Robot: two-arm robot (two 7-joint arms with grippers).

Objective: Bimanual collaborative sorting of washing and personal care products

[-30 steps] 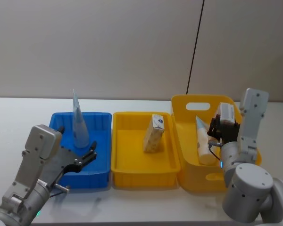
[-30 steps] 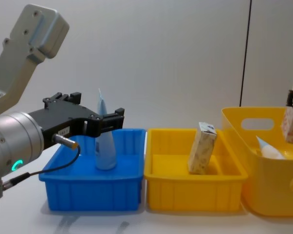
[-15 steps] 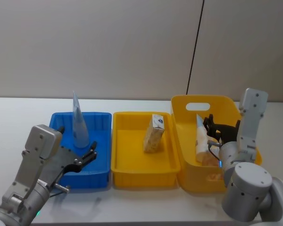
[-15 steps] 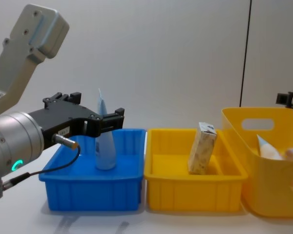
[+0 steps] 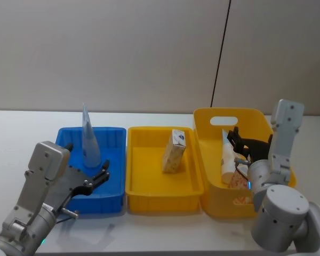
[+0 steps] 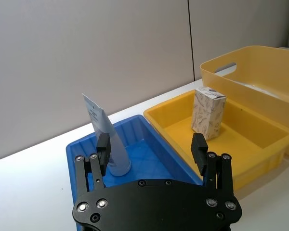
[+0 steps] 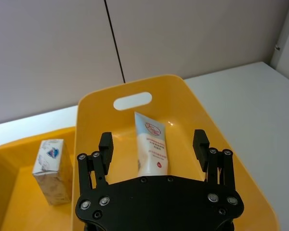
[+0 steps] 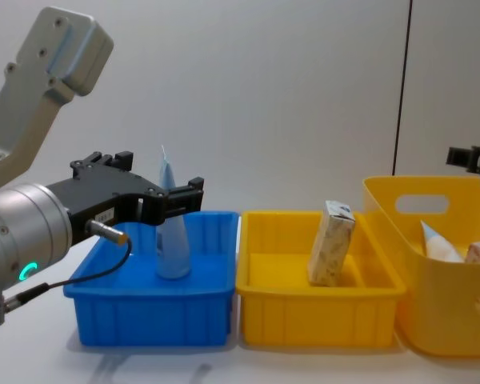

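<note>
Sorted by type: tube [image 5: 89, 140] upright at nine o'clock, carton [image 5: 173, 151] centre; left gripper [image 6: 151, 150] and right gripper [image 7: 153, 144] wide, empty.

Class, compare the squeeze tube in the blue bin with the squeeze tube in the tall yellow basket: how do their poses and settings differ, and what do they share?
The tube in the blue bin stands upright on its cap in a shallow bin; the tube in the yellow basket lies slanted in a deep basket.

The blue-bin tube is alone; the basket tube has a carton beside it.

Both are pale, tapered tubes.
</note>
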